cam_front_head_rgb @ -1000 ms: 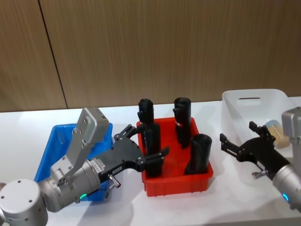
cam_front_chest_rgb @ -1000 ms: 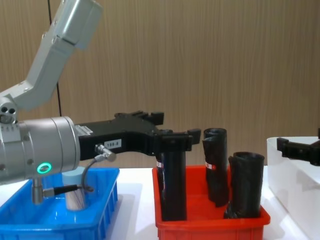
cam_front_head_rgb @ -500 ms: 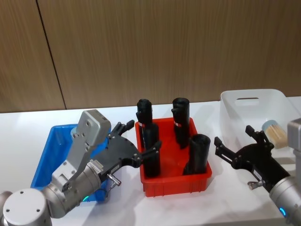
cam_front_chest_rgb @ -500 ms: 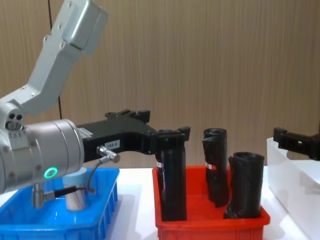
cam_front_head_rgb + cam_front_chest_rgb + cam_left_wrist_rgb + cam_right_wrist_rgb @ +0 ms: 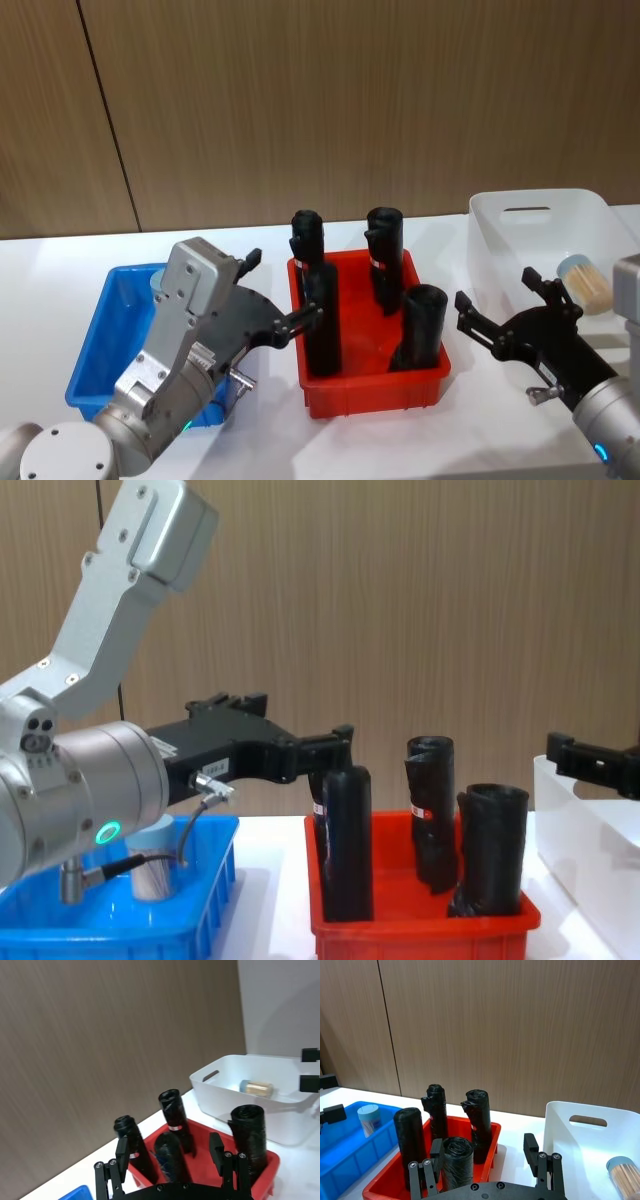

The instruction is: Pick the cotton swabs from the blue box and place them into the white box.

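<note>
Now, jar to fetch: one cotton swab jar (image 5: 369, 1120) stands upright in the blue box (image 5: 95, 345), lid on top, long axis vertical.
Way from the left gripper: the jar sits below the left gripper (image 5: 285, 290) and back toward its wrist, behind the fingertips, which point away from it toward the red bin (image 5: 370, 388).
Left gripper state: fingers spread wide, nothing between them.
Nearer arm: the left one, plainly; the right gripper (image 5: 495, 290) is well apart from the jar, with the red bin between.
Right gripper state: fingers spread and empty, just beside the white box (image 5: 530, 200), pointing toward the red bin.
Jar already in place: a second jar (image 5: 583, 283) lies on its side in the white box, beyond the right gripper's wrist side.
Move ahead, as I judge it: the left gripper needs to draw back and tip down over the lid, then close across the round body.
Jar material: clear hard plastic, smooth and round, with a flat pale-blue lid and white sticks inside; probably light and a little slippery.
Boxes: the blue one is shallow with ribbed sides; the white one is milky and smooth, with tall walls and an oval handle slot.
Hazard: tall black rolls (image 5: 322, 320) stand in the red bin just ahead of the left fingertips.
</note>
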